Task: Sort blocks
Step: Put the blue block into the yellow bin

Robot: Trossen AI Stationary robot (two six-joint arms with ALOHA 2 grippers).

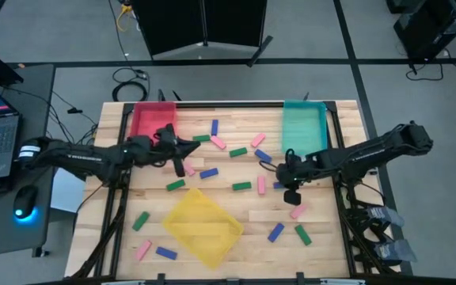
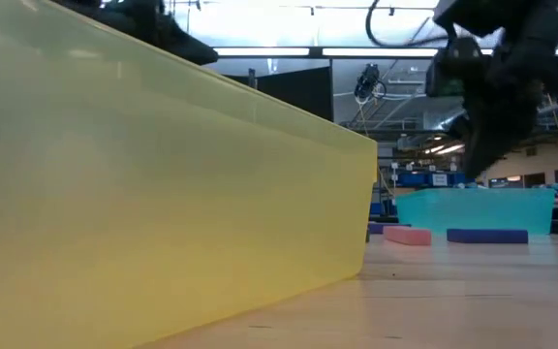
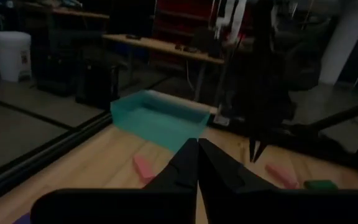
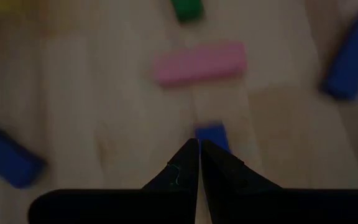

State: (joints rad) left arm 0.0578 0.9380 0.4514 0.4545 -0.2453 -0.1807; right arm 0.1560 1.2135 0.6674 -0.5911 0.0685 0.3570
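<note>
The blocks point(image 1: 240, 152), small pink, green and blue bars, are scattered across the wooden table point(image 1: 323, 253), most of them between the red tray point(image 1: 153, 120), the teal tray point(image 1: 304, 127) and the yellow tray point(image 1: 200, 224). A blue block point(image 4: 213, 135) is seen just past the tips of the right gripper point(image 4: 199, 144), with a pink block point(image 4: 199, 63) lying farther on and other blue blocks to either side. The right gripper point(image 1: 279, 172) is held over the table's middle right, near the teal tray, and its fingers are pressed together with nothing between them. The left gripper point(image 1: 199, 147) is positioned just beside the red tray, above the blocks in the upper middle; its fingers point(image 3: 185, 163) are likewise closed on nothing. In the low view, a pink block point(image 2: 407, 236) and a blue block point(image 2: 486, 236) are shown lying in front of the teal tray, behind the yellow tray's wall.
</note>
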